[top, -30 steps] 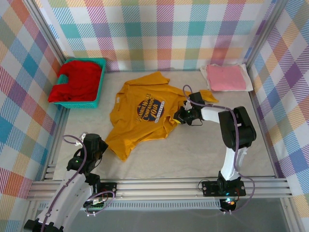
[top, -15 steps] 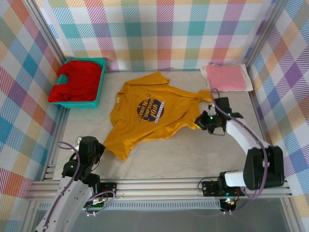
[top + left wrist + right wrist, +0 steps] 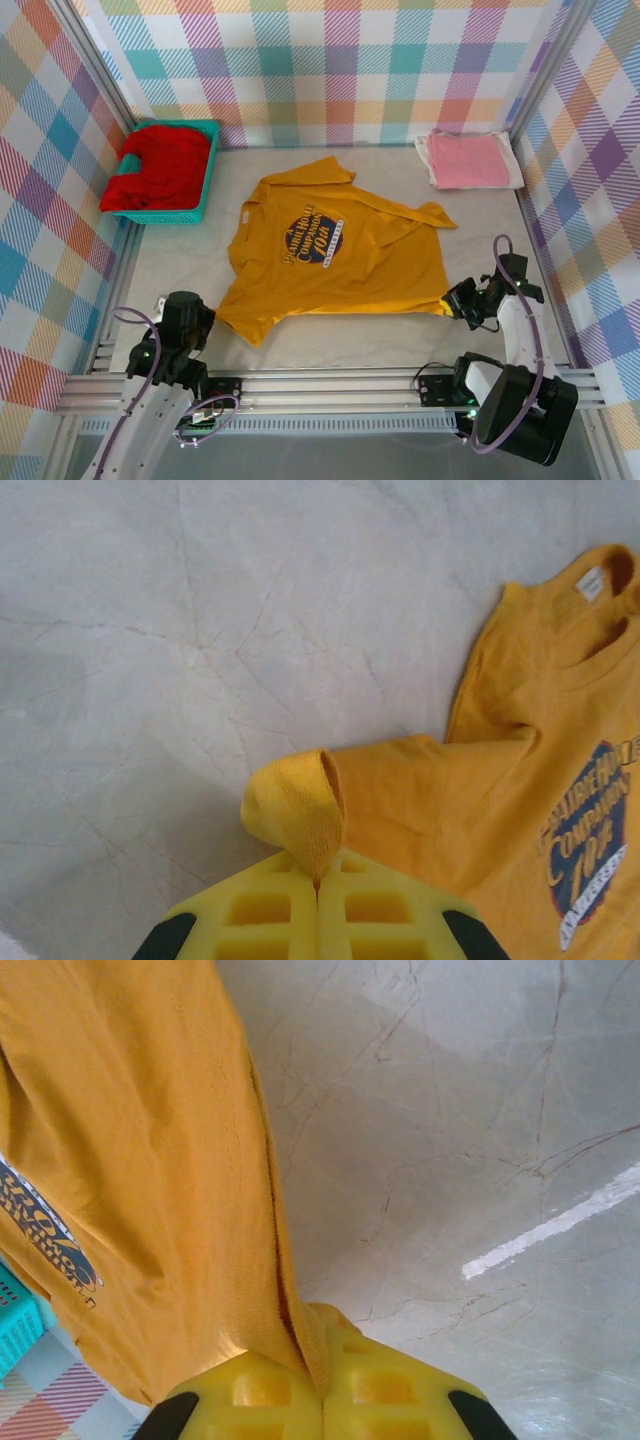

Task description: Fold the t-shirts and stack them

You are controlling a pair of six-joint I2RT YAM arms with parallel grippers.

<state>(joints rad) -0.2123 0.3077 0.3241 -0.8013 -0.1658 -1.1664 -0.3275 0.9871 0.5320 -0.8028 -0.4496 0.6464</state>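
Mustard t-shirt (image 3: 330, 250): centre of the top view, stretched wider and flatter than a second ago.
Right gripper (image 3: 457, 299): clamped on its hem corner — moved from centre to lower right.
Left gripper (image 3: 318, 885): pinching a sleeve end — lower left, as before.
Pink t-shirt (image 3: 468, 160): upper right, unmoved.
Red t-shirt (image 3: 160, 165): upper left, in teal basket (image 3: 200, 207).

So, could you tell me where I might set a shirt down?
Bare: right side, between pink shirt and right gripper; left side, between basket and left gripper; front strip by the rail. Crowded: centre, under the yellow shirt.
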